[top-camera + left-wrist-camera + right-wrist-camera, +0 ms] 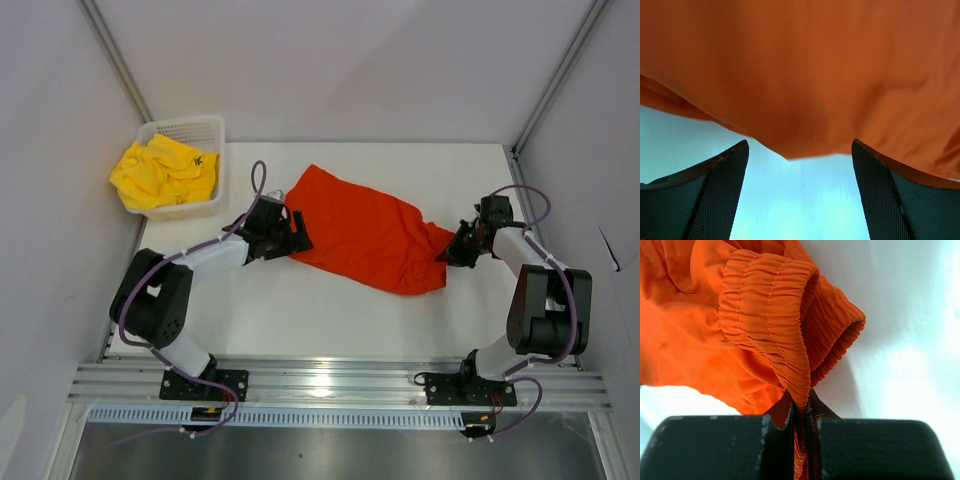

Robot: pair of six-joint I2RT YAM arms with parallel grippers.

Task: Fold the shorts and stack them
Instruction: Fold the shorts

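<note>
- The orange-red shorts [365, 240] lie spread across the middle of the white surface [330, 320], running from their 10 o'clock end down to their 4 o'clock end.
- The left hand [290, 235] sits at the shorts' 9 o'clock edge. Its fingers [720, 180] stand wide apart, and the wrist view shows bare surface between them. The orange hem lies just past the tips, not pinched.
- The right hand [455, 250] is at the shorts' 3 o'clock end, closed tight on the gathered elastic waistband. The wrist view shows the band bunched and folded over above the grip.
- The yellow shorts [165, 172] are crumpled in the white mesh basket [185, 127] at the surface's 10 o'clock corner. They spill over its 9 o'clock rim, with the black logo facing up.
</note>
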